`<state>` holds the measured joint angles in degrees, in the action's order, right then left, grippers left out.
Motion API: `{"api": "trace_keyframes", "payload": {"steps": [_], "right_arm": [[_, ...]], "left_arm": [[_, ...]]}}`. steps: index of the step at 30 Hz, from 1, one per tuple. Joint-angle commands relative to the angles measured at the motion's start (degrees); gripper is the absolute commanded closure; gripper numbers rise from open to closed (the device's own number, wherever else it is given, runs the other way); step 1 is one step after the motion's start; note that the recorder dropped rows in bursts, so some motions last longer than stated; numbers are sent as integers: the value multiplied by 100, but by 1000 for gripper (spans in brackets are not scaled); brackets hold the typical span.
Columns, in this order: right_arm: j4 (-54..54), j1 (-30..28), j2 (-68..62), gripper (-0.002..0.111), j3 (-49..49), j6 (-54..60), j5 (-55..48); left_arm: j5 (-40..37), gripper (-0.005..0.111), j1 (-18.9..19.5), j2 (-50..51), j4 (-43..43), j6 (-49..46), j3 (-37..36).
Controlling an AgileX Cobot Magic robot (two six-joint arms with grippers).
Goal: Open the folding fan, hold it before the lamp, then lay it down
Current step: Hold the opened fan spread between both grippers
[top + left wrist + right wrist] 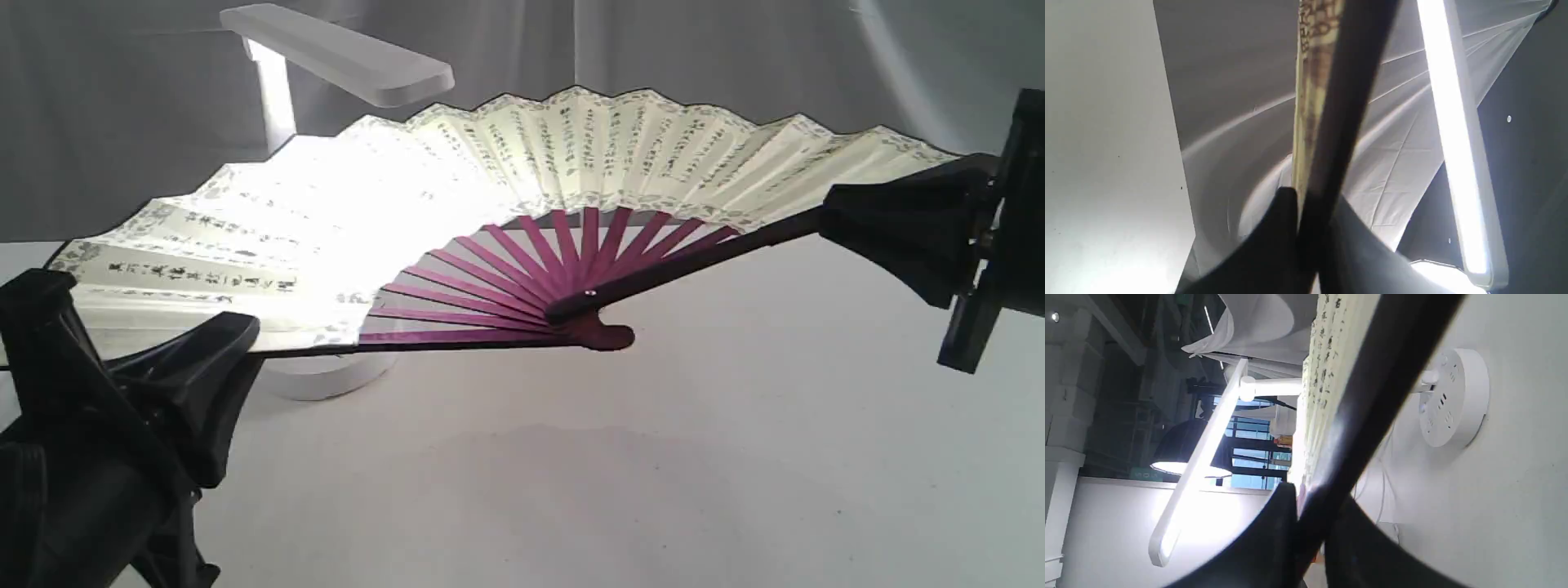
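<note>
- Left end effector (143, 306), seen close in its wrist view (1310, 200): closed tight on the dark outer guard at the lamp-side end of the folding fan (571, 155), with guard and a strip of patterned border pinched between the black fingers.
- Right end effector (826, 214), close up at (1310, 494): clamped the same way on the opposite guard, at the end farthest from the lamp (343, 53).
- Between the two grips: fully spread, leaf tilted back, maroon ribs (522, 278) radiating from the rivet (589, 292), pivot pointing away from the lamp.
- Long axis: guard to guard, running sideways out from the lamp, from one end effector to the other.
- Held clear of the table (653, 474), in front of the lamp's stem and beneath its lit head, with the stretch of leaf nearest the lamp washed out white by the glow.
- Lamp base (318, 380) peeking out under the fan's lower edge, close to the left grip; directly under the leaf or just behind it, cannot tell.
- Step in hand, by the look of it: the hold before the lamp, with the laying down not yet done.
- For the lay-down, probably: lower both ends together, keep the spread, and draw away from the lamp first, the left end being nearer and likelier to catch the base.
- Risk: an uneven descent twisting or creasing the paper.
</note>
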<state>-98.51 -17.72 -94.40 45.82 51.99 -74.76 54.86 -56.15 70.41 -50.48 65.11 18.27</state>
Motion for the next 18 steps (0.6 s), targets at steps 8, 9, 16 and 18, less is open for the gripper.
{"api": "trace_keyframes", "payload": {"steps": [8,9,16,18], "right_arm": [[-143,-163,12,108,27,210,526],[-143,-163,12,108,27,182,579],[-143,-163,12,108,27,168,781],[-63,-174,12,108,27,168,849]], "left_arm": [[1487,107,87,77,-484,144,11],[1487,107,87,124,-484,144,11],[1318,107,87,676,-469,422,158],[1262,107,87,814,-455,421,279]]}}
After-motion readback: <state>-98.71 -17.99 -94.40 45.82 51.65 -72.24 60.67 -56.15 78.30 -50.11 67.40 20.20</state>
